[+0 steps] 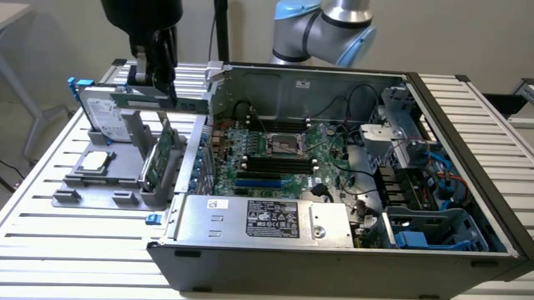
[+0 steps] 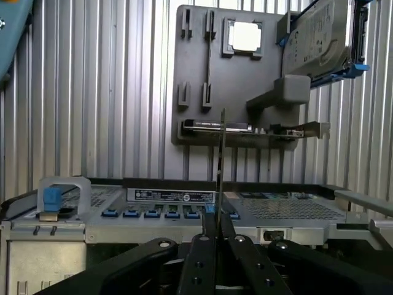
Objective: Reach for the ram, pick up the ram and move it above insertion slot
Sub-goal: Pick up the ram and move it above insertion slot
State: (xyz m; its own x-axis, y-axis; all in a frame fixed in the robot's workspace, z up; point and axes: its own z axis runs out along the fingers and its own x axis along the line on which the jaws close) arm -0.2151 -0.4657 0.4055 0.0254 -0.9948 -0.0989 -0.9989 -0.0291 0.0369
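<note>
Green and thin, the ram [image 2: 221,153] is pinched edge-on between the closed fingers of the gripper [image 2: 214,243]. Its long side lies level across the fingertips, one end toward the grey holder tray [image 2: 196,67]. In the exterior view the gripper [image 1: 156,78] hangs above that tray [image 1: 109,187], beside the open computer case [image 1: 467,187]. The insertion slot [image 1: 279,164] lies inside the case. White labels show, but their words are too small to read.

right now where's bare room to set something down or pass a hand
Bare slatted metal table: at the exterior view's left in front of the grey holder tray, and a strip at its right beside the open black computer case. Crowded: the tray, where the black gripper grips the thin ram stick, and inside the case.
</note>
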